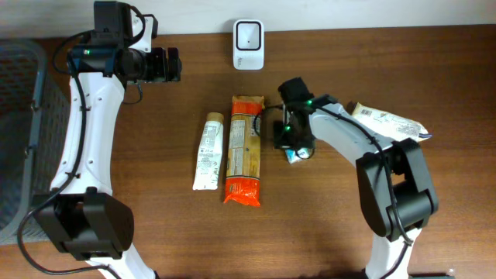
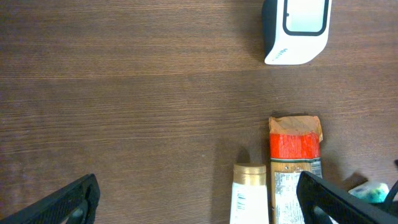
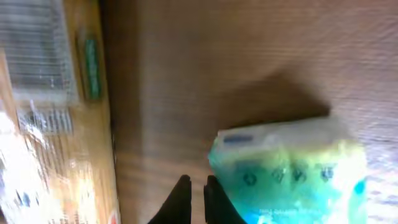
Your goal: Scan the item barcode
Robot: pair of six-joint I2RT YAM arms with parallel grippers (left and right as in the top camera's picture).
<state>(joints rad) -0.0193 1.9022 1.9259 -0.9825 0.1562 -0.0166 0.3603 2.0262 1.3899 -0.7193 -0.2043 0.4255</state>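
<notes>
A small teal and white packet [image 3: 289, 171] lies on the wooden table, blurred and close in the right wrist view. My right gripper [image 3: 194, 186] is slightly open just left of it, its thin black fingertips a little apart with only bare wood showing between them. From overhead the right gripper [image 1: 291, 142] hangs over the teal packet [image 1: 295, 156]. The white barcode scanner [image 1: 248, 43] stands at the table's far edge, and it also shows as the scanner [image 2: 297, 28] in the left wrist view. My left gripper [image 1: 172, 65] is open and empty, well left of the scanner.
An orange pasta packet [image 1: 245, 149] and a white tube with a gold cap [image 1: 208, 152] lie side by side mid-table. A white printed packet [image 1: 389, 122] lies at the right. A grey basket [image 1: 17, 132] stands at the left edge.
</notes>
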